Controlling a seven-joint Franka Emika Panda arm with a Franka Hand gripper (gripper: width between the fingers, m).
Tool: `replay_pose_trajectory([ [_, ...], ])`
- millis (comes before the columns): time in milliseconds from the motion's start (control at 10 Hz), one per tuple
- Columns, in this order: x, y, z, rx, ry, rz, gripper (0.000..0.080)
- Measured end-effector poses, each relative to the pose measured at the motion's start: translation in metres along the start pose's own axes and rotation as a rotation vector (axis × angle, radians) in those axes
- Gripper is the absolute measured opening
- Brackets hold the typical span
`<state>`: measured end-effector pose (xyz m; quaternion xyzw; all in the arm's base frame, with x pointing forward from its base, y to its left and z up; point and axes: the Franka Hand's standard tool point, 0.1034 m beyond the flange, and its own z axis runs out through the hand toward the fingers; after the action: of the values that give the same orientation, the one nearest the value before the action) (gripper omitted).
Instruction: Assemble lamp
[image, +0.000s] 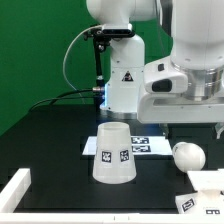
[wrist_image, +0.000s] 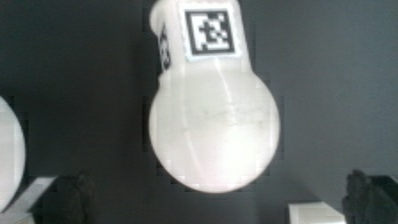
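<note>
Three lamp parts lay on the one black table (image: 50, 140): one shade (image: 113, 155), one bulb (image: 188, 155) and one base (image: 207, 186), the last cut by the frame edge. The shade showed two square tags (image: 107, 154) toward the exterior camera. In the wrist view the bulb showed two, one of them side-on. There was one marker board (image: 143, 146), partly hidden behind the shade, so its tags could not be fully counted. One white angled rail (image: 15, 188) sat at the table's corner. There was one robot arm (image: 190, 60), with one gripper (wrist_image: 214, 198) carrying two fingers (wrist_image: 63, 196).
</note>
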<state>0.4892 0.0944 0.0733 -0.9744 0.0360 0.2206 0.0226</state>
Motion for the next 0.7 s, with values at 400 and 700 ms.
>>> replay_pose_trajectory([
  [400,-0.001,0.006,0.013,-0.033,-0.327,0.096,0.0699],
  [700,0.004,-0.007,0.013,-0.060,-0.377,0.117,0.0699],
])
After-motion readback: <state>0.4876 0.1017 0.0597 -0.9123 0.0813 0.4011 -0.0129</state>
